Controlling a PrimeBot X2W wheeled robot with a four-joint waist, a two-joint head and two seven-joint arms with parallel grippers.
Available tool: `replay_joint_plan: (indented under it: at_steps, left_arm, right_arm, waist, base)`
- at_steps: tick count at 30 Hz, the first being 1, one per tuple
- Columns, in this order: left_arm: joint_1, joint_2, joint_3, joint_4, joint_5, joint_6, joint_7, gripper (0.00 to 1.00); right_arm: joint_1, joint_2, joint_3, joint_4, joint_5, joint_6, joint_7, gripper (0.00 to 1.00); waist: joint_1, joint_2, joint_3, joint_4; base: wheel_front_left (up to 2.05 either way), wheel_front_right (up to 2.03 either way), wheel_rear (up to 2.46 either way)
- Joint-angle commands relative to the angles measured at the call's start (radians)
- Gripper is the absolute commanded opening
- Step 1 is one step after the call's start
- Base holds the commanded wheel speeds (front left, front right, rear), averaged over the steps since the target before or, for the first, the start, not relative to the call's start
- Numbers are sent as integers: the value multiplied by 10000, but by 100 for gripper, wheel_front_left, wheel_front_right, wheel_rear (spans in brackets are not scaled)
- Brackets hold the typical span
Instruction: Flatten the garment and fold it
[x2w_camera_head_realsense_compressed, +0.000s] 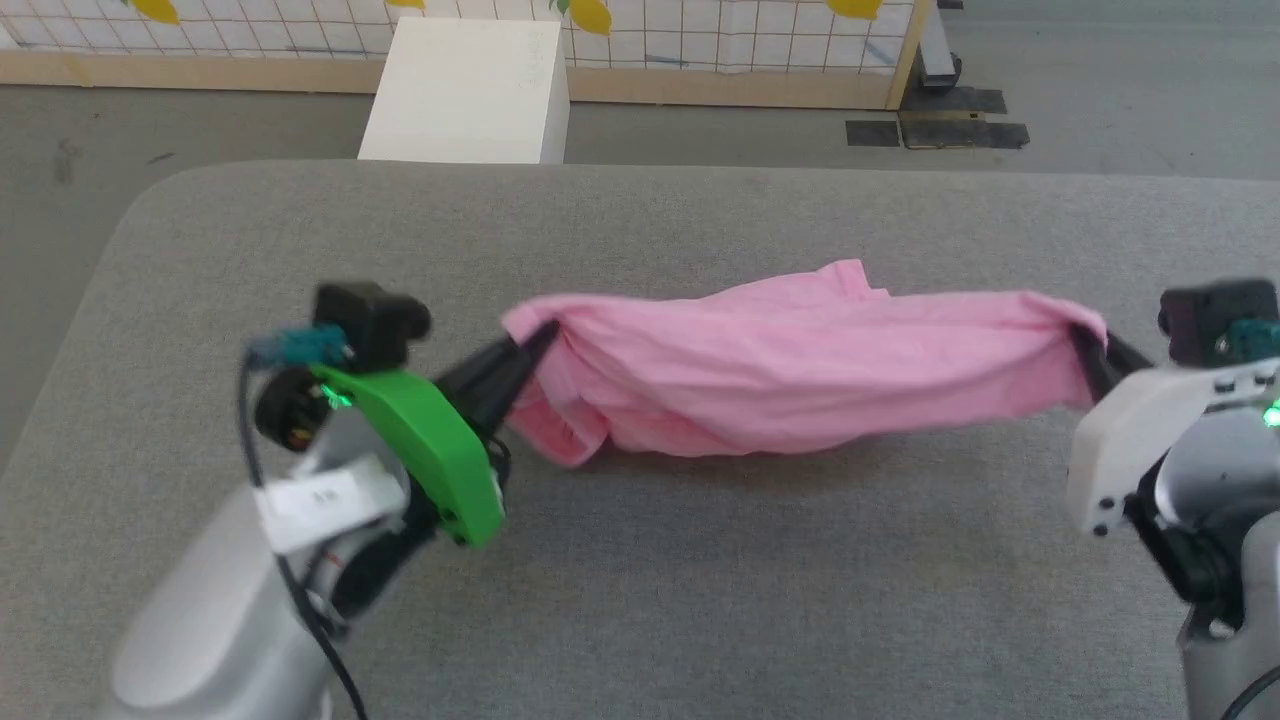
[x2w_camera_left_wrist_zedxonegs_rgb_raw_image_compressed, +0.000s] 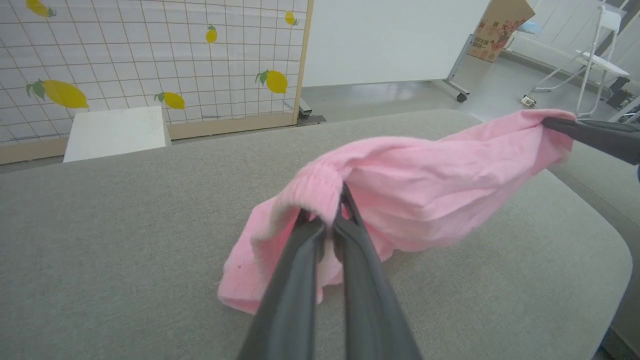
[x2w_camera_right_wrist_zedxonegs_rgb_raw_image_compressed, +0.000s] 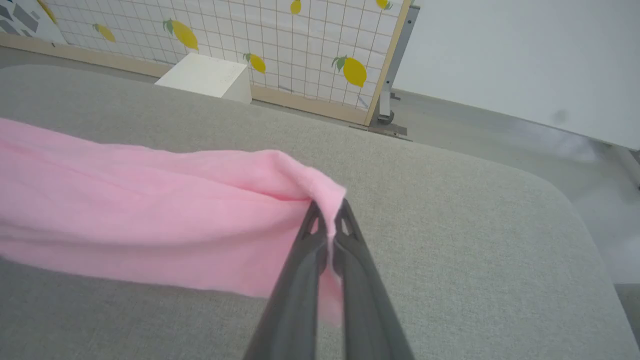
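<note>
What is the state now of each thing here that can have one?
left gripper: shut on the left end of the garment.
right gripper: shut on the garment's right end.
garment: bunched, wrinkled, stretched between both grippers, not yet flat or folded; lower left folds seem to reach the table.

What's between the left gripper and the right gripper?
The pink garment, its ends pinched by the left gripper and right gripper, as the head view shows.
</note>
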Motion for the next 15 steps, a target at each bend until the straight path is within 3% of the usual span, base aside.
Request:
replay_joint_plan:
  at_steps: [1,7,15]
  left_arm:
    - [-435,217,186,-255,-223,-56,232,0]
    - [-2012,700,938,-611,-883,46,1257,0]
    - [-4970,766,1555,640,-338,667,1630,0]
  right_arm:
    - [-393,-209,146,-271,159,-17,168,0]
    - [-2400,-907,881,-469,580,-17,725,0]
    - [-6490,-794,1351,1403,513,-17,143,0]
  waist:
    - [0,0,28,-24]
    - [0,0,507,-99]
    - [0,0,2375,-210]
  base:
    - [0,0,0]
    - [0,0,0]
    - [0,0,0]
